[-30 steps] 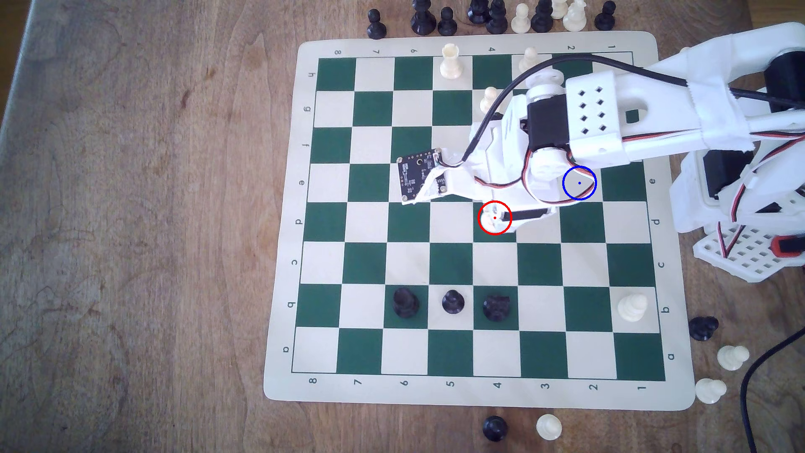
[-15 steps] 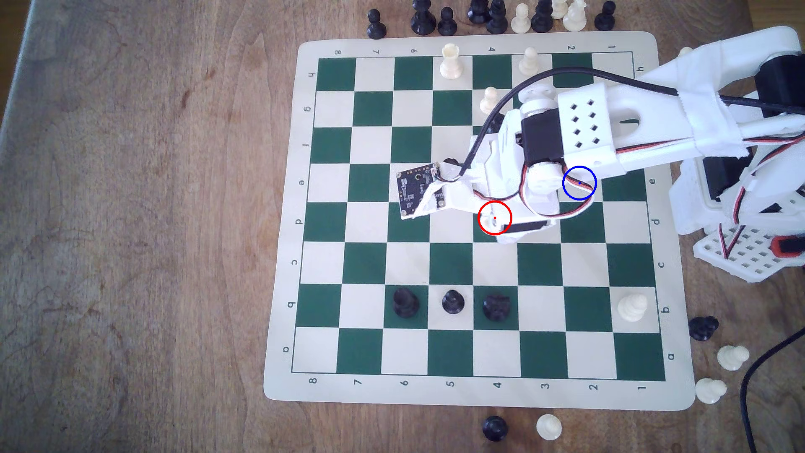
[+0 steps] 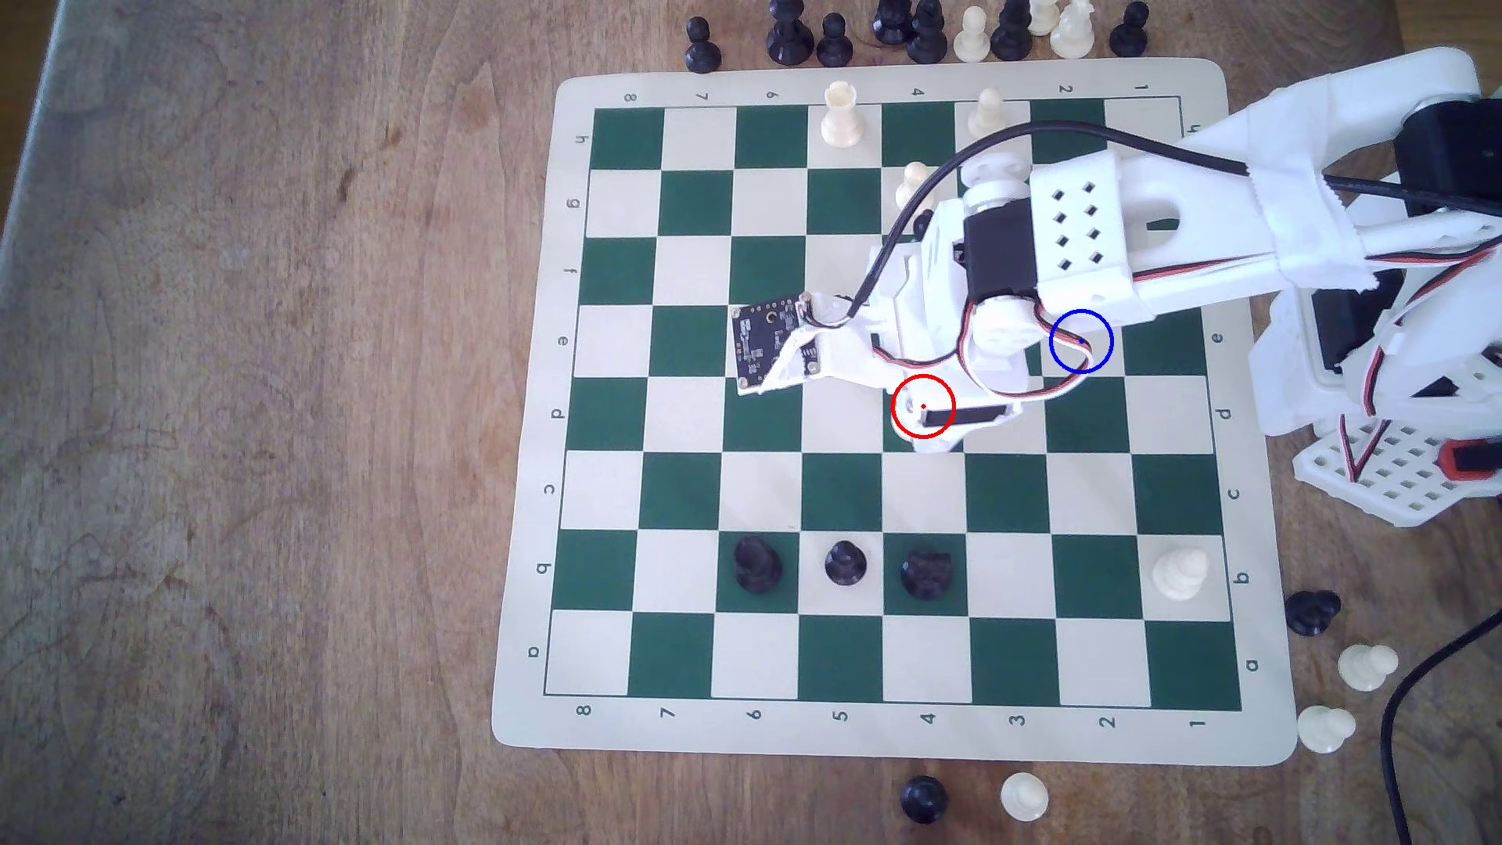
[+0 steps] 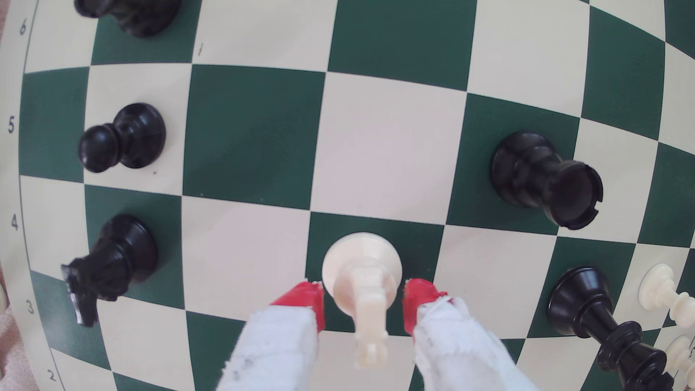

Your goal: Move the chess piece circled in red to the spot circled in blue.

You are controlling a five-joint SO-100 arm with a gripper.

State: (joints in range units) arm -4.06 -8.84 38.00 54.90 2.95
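Exterior view, from its left: bare wooden table, then the green-and-cream chessboard. Three black pieces stand in row b: one at 6, a pawn at 5, a knight at 4. A white rook stands on the far row, column 5. The arm's camera board hangs over the e6 area. Just to the exterior view's right of it, the chess piece circled in red sits on green square d4, mostly covered by the gripper; only a pale sliver shows inside the ring. Further right, the spot circled in blue is cream square e2, largely overlaid by the wrist and its red-black-white wires. A white piece stands on b1, at the board's right edge. In the wrist view, the cream piece stands upright on its green square, between the two red-tipped fingers. Fingers spread, one on each side of the piece, narrow gaps visible on both sides; no contact seen. A black rook stands on a green square nearby.
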